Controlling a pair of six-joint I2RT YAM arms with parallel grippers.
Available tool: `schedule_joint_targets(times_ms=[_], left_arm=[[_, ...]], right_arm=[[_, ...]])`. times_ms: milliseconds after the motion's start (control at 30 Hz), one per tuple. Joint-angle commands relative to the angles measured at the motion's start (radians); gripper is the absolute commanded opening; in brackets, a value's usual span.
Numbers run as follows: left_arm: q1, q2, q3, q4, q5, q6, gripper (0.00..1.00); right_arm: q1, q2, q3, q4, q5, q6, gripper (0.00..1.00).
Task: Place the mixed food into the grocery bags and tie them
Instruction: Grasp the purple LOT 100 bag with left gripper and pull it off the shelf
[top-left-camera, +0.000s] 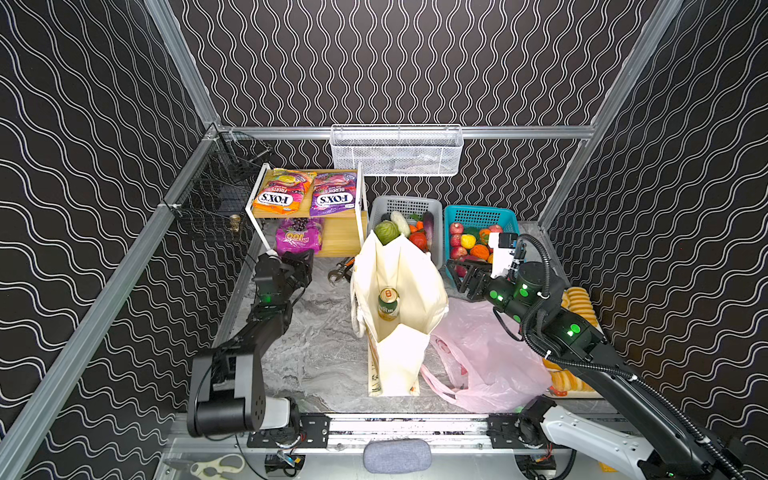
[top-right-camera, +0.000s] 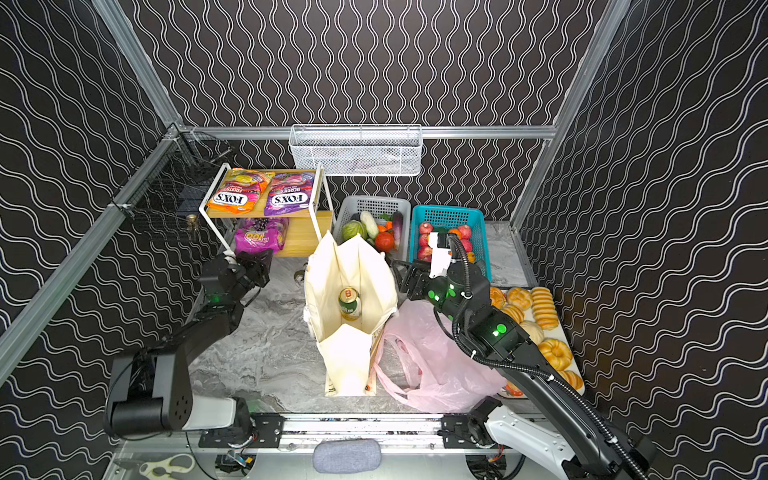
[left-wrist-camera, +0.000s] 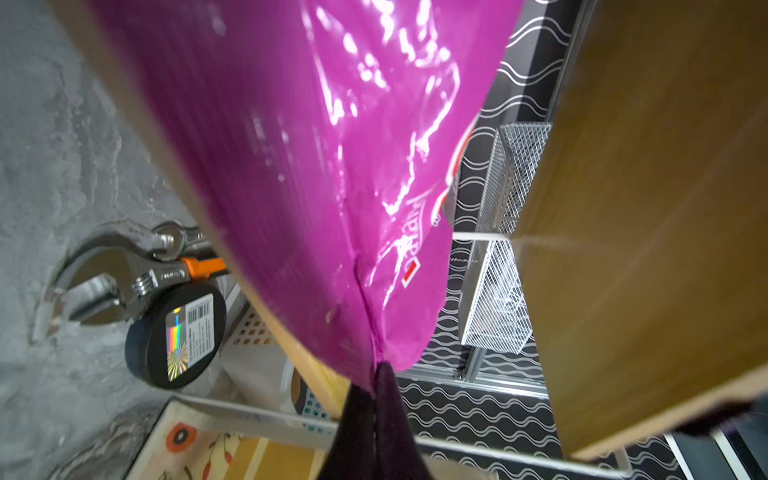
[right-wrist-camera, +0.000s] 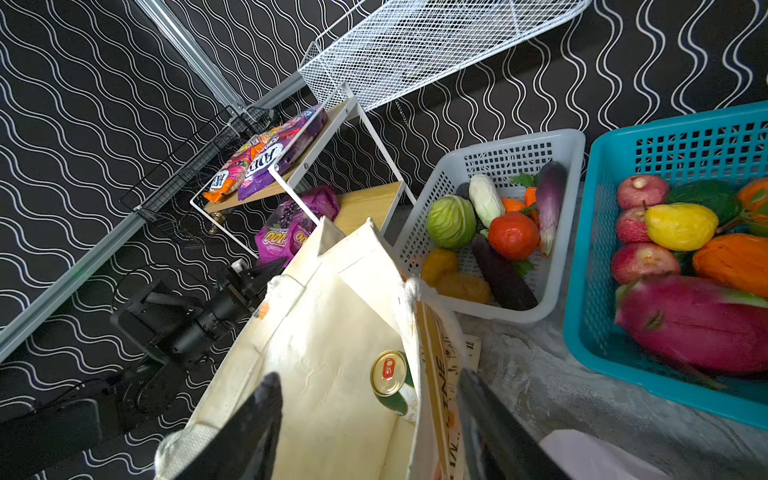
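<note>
The left hand (left-wrist-camera: 376, 386), its arm stretched low into the white-framed wooden shelf rack (top-left-camera: 345, 239), is clamped on the edge of the glossy magenta snack packet (top-left-camera: 298, 236) marked "100" on the lower shelf. The right hand (right-wrist-camera: 369, 376) hangs at the rim of the upright cream canvas tote (top-left-camera: 399, 266), jaws apart. Inside the tote stands the small green can (top-left-camera: 388, 305). On the upper shelf lies a purple foil packet (top-left-camera: 334, 193) reading "FOX'S BERRIES".

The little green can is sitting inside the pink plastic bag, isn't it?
Not quite. The green can is sitting inside the cream canvas tote, not the pink plastic bag, which lies crumpled beside the tote. Both top views show this, and the right wrist view looks slantwise into the tote at the can.
</note>
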Motion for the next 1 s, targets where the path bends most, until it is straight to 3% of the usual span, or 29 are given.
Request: schedule_joint_targets(times_ms=[0,100,167,233,300,400,700,833,967], left_arm=[[0.002,-0.059,-0.033,-0.055,0.011,0.021,0.00],[0.002,-0.107,-0.064,-0.089,-0.006,0.043,0.02],[0.002,-0.121,-0.072,-0.110,-0.021,0.056,0.23],[0.004,-0.127,-0.073,-0.108,-0.031,0.063,0.52],[0.007,-0.125,-0.068,-0.100,-0.048,0.074,0.67],[0.014,-0.098,-0.040,-0.074,-0.045,0.105,0.77],[0.046,0.057,0.026,0.047,-0.022,0.054,0.78],[0.050,0.134,0.024,0.182,0.014,-0.004,0.66],[0.053,0.162,-0.013,0.281,0.039,-0.055,0.39]], right_arm=[[0.001,0.001,-0.001,0.037,0.009,0.011,0.67],[0.000,0.006,0.000,0.044,0.006,0.013,0.67],[0.001,0.013,-0.001,0.046,0.005,0.016,0.67],[0.000,0.023,0.002,0.034,-0.002,0.010,0.67],[0.001,0.027,0.010,0.019,-0.007,0.008,0.67],[0.001,0.022,0.004,0.016,-0.009,0.011,0.67],[0.001,0.012,0.005,-0.003,-0.006,0.001,0.67],[0.002,0.014,0.008,-0.002,-0.007,-0.004,0.68],[0.001,0.017,0.009,-0.004,-0.009,-0.006,0.68]])
